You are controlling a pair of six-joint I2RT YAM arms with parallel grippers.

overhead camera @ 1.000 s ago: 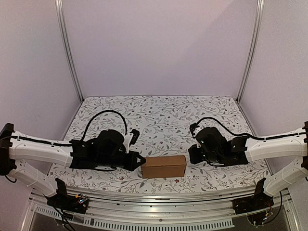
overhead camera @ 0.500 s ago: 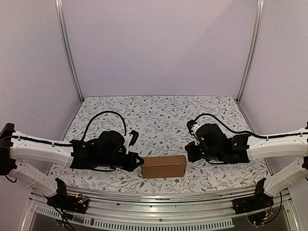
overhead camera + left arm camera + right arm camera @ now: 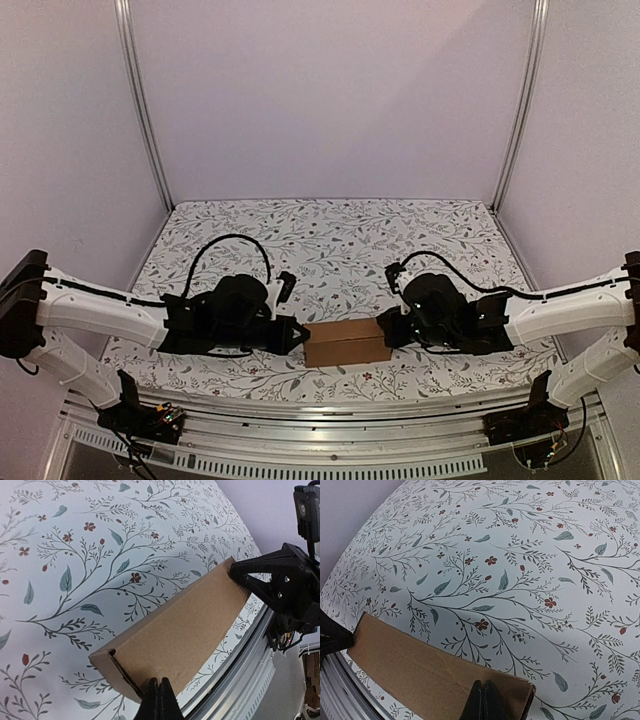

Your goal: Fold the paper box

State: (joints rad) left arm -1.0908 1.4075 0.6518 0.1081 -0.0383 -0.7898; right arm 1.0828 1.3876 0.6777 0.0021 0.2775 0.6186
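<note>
From above, the brown box is folded into a small long shape. It lies on the flowery worktop, in the middle, close to the 6 o'clock edge. The left pincer is at 9 o'clock from the box, and its tip meets the left end of the box. The right pincer is at about 2 o'clock from the box, right at the top right corner. Both pincers are clenched with nothing held inside. The two arms reach in low from the sides.

In the left wrist view, the box runs from 6 o'clock up toward 2 o'clock. The left pincer is squeezed tight into one point and sits against the near end of the box. The near end shows a folded flap edge. At the far end, the black right pincer pokes the top corner.

In the right wrist view, the box lies along the bottom, from 6 o'clock toward 9 o'clock. The right pincer is clenched and rests on the near end. The left pincer touches the far end at 9 o'clock.
</note>
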